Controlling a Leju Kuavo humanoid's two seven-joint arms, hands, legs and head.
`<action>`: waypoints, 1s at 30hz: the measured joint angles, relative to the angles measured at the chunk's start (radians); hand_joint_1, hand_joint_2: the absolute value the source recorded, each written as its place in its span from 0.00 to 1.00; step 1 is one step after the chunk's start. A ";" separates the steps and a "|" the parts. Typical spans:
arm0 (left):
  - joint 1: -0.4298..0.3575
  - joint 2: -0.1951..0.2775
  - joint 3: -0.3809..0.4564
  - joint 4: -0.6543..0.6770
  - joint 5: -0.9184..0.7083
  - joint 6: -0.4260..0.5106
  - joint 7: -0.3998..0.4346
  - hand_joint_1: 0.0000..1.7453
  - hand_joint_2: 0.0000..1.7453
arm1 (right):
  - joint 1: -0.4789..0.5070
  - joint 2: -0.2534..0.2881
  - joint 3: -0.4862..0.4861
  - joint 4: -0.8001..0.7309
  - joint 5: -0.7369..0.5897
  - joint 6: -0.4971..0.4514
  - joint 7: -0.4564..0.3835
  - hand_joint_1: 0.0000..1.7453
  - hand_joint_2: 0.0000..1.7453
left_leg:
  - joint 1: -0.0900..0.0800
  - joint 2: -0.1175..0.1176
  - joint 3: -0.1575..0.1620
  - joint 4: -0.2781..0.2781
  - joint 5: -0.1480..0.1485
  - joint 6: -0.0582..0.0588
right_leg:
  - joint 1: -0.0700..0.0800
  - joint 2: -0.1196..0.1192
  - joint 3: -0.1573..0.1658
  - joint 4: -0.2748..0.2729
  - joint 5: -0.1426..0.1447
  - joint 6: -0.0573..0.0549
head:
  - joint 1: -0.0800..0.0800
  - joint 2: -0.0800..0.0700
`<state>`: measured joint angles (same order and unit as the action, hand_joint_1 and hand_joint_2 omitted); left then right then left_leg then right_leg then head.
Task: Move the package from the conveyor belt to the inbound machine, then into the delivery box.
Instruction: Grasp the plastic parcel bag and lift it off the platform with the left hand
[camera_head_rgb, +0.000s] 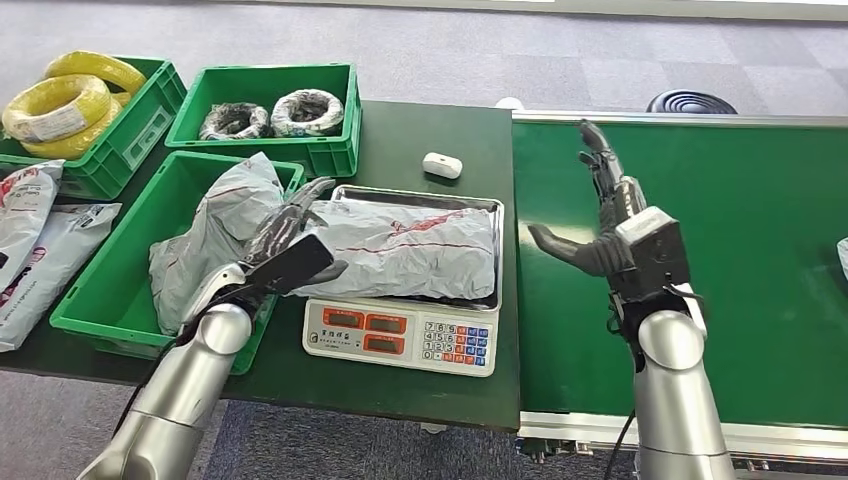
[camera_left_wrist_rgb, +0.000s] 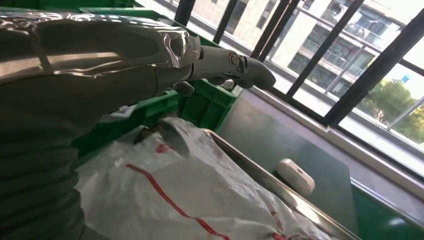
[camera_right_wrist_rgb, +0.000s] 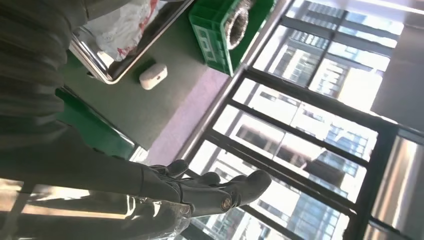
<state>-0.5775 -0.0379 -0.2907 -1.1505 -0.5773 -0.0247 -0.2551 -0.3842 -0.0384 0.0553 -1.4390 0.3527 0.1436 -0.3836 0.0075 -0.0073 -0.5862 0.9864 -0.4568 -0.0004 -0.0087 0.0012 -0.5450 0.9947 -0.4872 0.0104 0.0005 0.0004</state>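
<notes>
Fingers (camera_head_rgb: 285, 222) on package (camera_head_rgb: 405, 248), markings perhaps illegible

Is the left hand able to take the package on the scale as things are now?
Probably yes. The left hand already lies at the left end of the package on the scale, fingers spread over it, with nothing between them. Whether it already grips the package is unclear.

You have a grey carpeted floor (camera_head_rgb: 600, 60) around the dark green surface (camera_head_rgb: 420, 130), and tall black-framed windows (camera_right_wrist_rgb: 320, 125) letting in bright daylight from buildings outside.
</notes>
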 joint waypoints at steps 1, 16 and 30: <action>-0.020 -0.014 -0.016 0.036 0.000 -0.002 0.001 0.00 1.00 | 0.020 0.006 -0.017 -0.035 -0.007 -0.003 -0.007 0.00 1.00 | 0.000 0.000 0.000 0.000 0.000 0.000 | 0.000 0.000 0.000 0.000 0.000 0.000 | 0.000 0.000; -0.139 -0.178 -0.158 0.445 0.019 0.006 -0.044 0.39 1.00 | 0.132 0.072 -0.098 -0.242 -0.049 -0.041 -0.051 0.00 1.00 | 0.000 0.001 0.000 0.000 0.000 0.000 | 0.000 0.001 0.000 0.000 0.000 0.000 | 0.000 0.000; -0.211 -0.187 -0.194 0.596 0.028 0.039 -0.043 1.00 1.00 | 0.130 0.088 -0.108 -0.253 -0.058 -0.042 -0.037 0.00 1.00 | 0.000 0.002 0.000 0.000 0.000 0.000 | 0.000 0.001 0.001 0.000 0.000 0.000 | 0.000 0.000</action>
<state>-0.7882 -0.2246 -0.4845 -0.5547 -0.5494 0.0139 -0.2984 -0.2539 0.0491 -0.0524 -1.6918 0.2943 0.1019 -0.4205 0.0075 -0.0057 -0.5860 0.9862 -0.4569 -0.0004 -0.0085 0.0024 -0.5441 0.9950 -0.4872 0.0104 0.0006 0.0003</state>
